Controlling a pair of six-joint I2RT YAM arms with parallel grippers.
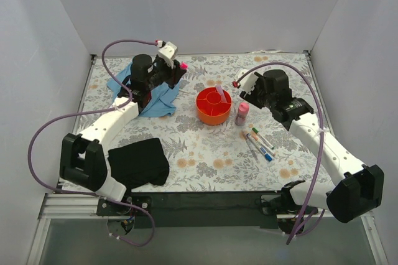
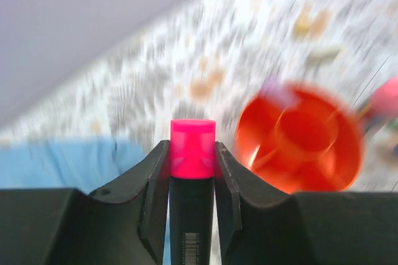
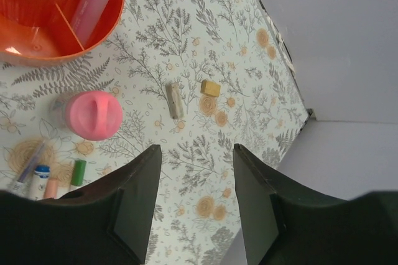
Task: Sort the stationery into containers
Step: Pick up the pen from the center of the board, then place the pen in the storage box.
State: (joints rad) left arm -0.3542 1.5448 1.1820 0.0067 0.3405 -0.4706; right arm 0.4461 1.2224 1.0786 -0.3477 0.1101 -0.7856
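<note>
My left gripper (image 1: 176,71) is shut on a pink highlighter (image 1: 184,65) with a black body, held above the table left of the orange divided bowl (image 1: 213,107). In the left wrist view the highlighter's pink cap (image 2: 193,148) sticks out between the jaws of the gripper (image 2: 193,153), with the bowl (image 2: 298,140) blurred to the right. A lilac stick (image 1: 219,92) leans in the bowl. A small pink bottle (image 1: 242,113) stands right of the bowl. Thin white markers (image 1: 260,142) lie in front of it. My right gripper (image 1: 244,89) is open and empty above the table near the bottle (image 3: 93,114).
A blue cloth (image 1: 152,97) lies under the left arm and a black cloth (image 1: 138,162) lies at the near left. A small grey stick (image 3: 175,100) and a yellowish block (image 3: 210,88) lie on the table beyond the bottle. White walls enclose three sides.
</note>
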